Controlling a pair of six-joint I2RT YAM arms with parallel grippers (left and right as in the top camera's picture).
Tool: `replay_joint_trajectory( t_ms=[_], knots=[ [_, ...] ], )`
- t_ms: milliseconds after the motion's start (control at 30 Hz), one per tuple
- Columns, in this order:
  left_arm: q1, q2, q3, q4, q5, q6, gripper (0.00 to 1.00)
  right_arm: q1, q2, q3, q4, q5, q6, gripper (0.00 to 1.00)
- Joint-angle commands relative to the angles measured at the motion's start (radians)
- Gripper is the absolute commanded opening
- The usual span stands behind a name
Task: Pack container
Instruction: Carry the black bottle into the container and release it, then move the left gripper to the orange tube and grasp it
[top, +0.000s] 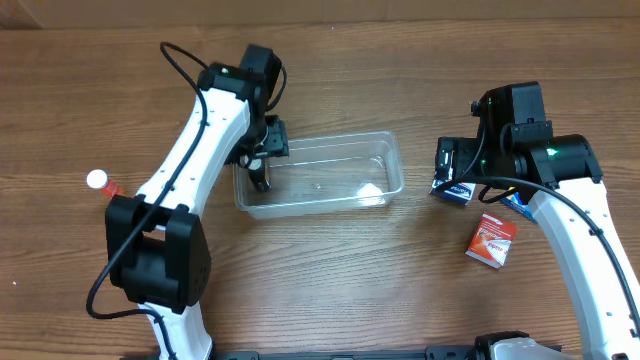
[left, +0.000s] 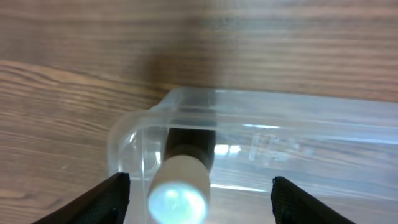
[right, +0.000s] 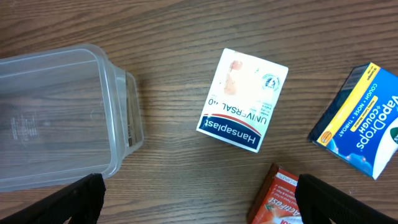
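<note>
The clear plastic container (top: 330, 200) lies mid-table. It also shows in the left wrist view (left: 261, 99) and the right wrist view (right: 56, 118). My left gripper (top: 262, 160) hangs over the container's left end, open. A dark bottle with a white cap (left: 180, 186) sits in that corner between the spread fingers (left: 199, 196), touching neither. My right gripper (top: 450, 165) is open and empty above the table, right of the container, its fingers (right: 199, 193) wide apart.
A white Hansaplast box (right: 244, 99), a blue VapoDrops box (right: 360, 124) and a red box (top: 492, 240) lie right of the container. A small white-capped red item (top: 100, 182) lies at far left. A small white spot (top: 370, 188) shows in the container's right end.
</note>
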Motion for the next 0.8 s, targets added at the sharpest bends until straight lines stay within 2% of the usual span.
replay_joint_trajectory(
  t_ms=[0, 100, 233, 367, 467, 567, 633, 767],
  knots=[
    [-0.002, -0.041, 0.16, -0.068, -0.031, 0.0, 0.7, -0.003, 0.003, 0.031, 0.006, 0.006, 0.001, 1.0],
    [0.008, -0.141, 0.257, -0.121, -0.087, -0.016, 1.0, -0.003, 0.003, 0.031, 0.005, 0.006, 0.0, 1.0],
    [0.094, -0.315, 0.271, -0.19, -0.163, -0.058, 1.0, -0.003, 0.003, 0.031, 0.005, 0.006, -0.003, 1.0],
    [0.277, -0.419, 0.269, -0.314, -0.251, -0.123, 1.0, -0.003, 0.003, 0.031, 0.005, 0.006, -0.003, 1.0],
    [0.444, -0.426, 0.236, -0.346, -0.241, -0.127, 1.0, -0.003, 0.003, 0.031, 0.005, 0.006, -0.003, 1.0],
    [0.581, -0.426, 0.105, -0.27, -0.172, -0.097, 1.0, -0.003, 0.003, 0.031, 0.005, 0.006, -0.003, 1.0],
    [0.658, -0.425, -0.053, -0.141, -0.123, -0.042, 1.0, -0.003, 0.003, 0.031, 0.002, 0.006, -0.003, 1.0],
    [0.739, -0.395, -0.224, 0.02, -0.057, 0.022, 1.0, -0.003, 0.003, 0.031, 0.001, 0.006, -0.003, 1.0]
  ],
)
